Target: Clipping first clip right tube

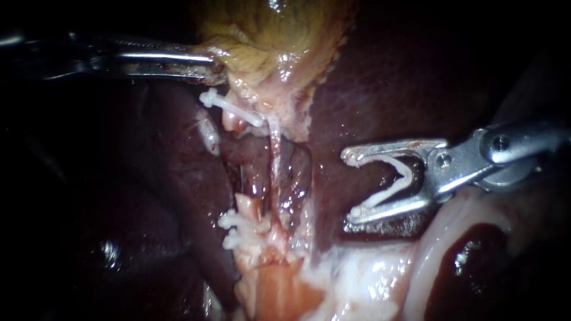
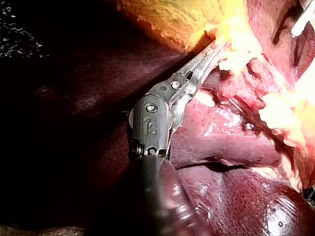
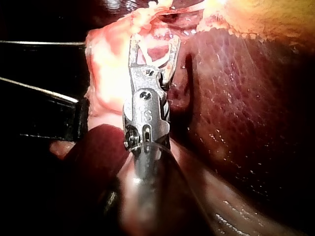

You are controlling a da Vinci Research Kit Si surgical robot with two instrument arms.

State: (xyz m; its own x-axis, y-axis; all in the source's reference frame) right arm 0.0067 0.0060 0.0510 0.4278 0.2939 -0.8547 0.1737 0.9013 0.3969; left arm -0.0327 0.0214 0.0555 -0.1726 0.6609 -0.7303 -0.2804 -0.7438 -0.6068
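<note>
The left instrument [image 1: 215,65] is seen coming in from the upper left of the endoscope frame. Its hand is clenched, both jaws pressed together on the pale lower edge of the gallbladder [image 1: 273,35], which is held at the top centre. In the left wrist view the same jaws are shown closed, their tips buried in yellowish tissue. The right instrument [image 1: 348,186] comes in from the right edge. Its hand is spread wide, yet an open clip [image 1: 397,177] is grasped in it: the white V is seated between the two jaws with one leg lying along each. This loaded hand is held over the dark liver [image 1: 380,77] at centre right. The right tube [image 1: 275,160] is seen as a thin pale strand running down the middle of the frame, from the gallbladder to the pale tissue at the bottom centre. It lies to the left of the open clip, apart from it and untouched by either jaw. Left of the tube, an upper clip [image 1: 226,104] is fixed below the gallbladder, and two lower clips [image 1: 229,221] are set close together at lower centre.
</note>
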